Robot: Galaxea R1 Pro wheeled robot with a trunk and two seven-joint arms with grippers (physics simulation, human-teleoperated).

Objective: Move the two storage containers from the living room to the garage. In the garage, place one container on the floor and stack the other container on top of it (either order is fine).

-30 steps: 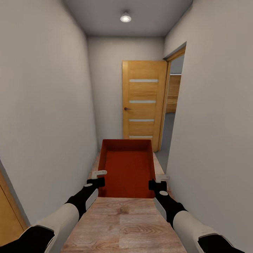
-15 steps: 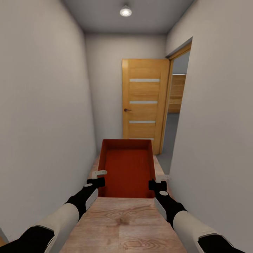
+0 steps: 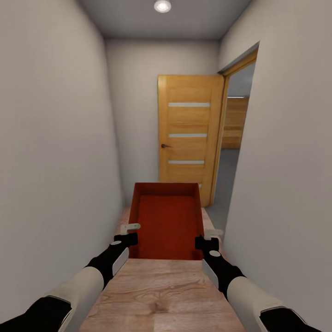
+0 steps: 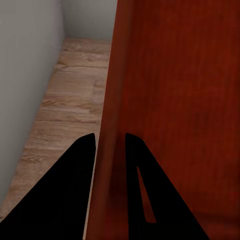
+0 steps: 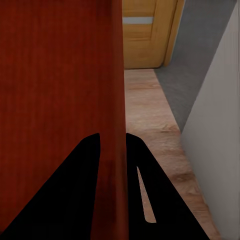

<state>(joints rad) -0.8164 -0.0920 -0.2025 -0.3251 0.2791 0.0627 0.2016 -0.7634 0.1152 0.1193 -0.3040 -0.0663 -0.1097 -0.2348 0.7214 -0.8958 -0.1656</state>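
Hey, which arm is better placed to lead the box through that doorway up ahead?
The right, probably. The doorway opens in the right-hand wall, and the right gripper clamps the storage container wall nearest it. The left gripper grips the opposite wall, by the blank left wall.

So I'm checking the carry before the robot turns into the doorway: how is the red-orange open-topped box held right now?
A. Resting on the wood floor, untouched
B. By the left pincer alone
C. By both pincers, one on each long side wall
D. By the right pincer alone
C: the left pincer clamps one side wall of the red-orange open-topped box and the right pincer the opposite wall; each wrist view shows a wall between the fingers.
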